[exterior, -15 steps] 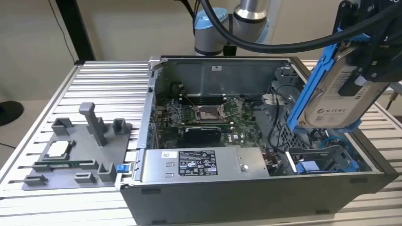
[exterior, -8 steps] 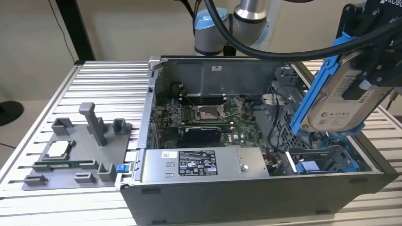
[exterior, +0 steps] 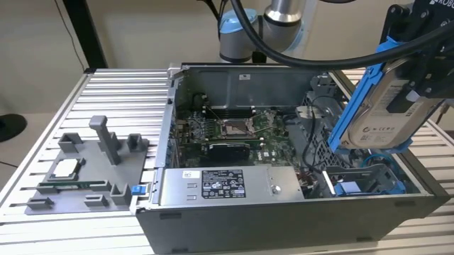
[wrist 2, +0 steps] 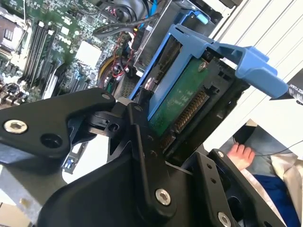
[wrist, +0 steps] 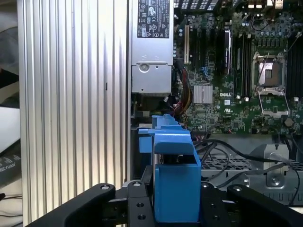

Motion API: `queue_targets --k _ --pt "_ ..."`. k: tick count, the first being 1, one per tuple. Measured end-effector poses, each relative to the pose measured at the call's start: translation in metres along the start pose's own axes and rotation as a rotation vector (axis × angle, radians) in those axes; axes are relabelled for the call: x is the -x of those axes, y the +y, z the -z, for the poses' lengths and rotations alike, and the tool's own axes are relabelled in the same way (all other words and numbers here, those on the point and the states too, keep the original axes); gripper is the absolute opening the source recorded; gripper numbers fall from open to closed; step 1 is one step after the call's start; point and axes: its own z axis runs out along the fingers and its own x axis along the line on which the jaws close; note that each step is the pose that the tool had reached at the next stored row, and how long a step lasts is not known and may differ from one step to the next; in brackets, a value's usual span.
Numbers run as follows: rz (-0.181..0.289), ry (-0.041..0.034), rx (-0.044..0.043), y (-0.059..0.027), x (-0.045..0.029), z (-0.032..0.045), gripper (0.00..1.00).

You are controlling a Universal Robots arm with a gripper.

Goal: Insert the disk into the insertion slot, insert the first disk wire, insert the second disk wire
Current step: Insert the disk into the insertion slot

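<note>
Ribbed aluminium table [exterior: 120,95] carries the open computer case [exterior: 284,223]. My gripper [wrist: 176,208] is clamped on the disk [exterior: 386,114], which hangs tilted above the insertion slot [exterior: 365,183] at the case's four o'clock in the exterior view. I judge it stiff, dense and shock-sensitive, best held by its blue frame, off the circuit board [wrist 2: 177,101].

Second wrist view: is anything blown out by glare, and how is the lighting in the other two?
Second wrist view: the ribbed silver table behind the blue-framed silver-beige disk is washed out to white. First wrist view: a glare band runs along that table. Exterior view: even light, the open grey computer case shaded inside.
</note>
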Motion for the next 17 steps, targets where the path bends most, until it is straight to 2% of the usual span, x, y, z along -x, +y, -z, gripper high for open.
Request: queue_targets --k 4,10,17 --pt "0.0 0.0004 0.0003 -0.0008 -0.0016 -0.0007 0.0" --pt "0.0 0.0004 0.0004 -0.0036 -0.0031 -0.006 0.0" --pt "0.0 0.0003 0.0026 -0.0132 -0.0041 -0.0109 0.0"
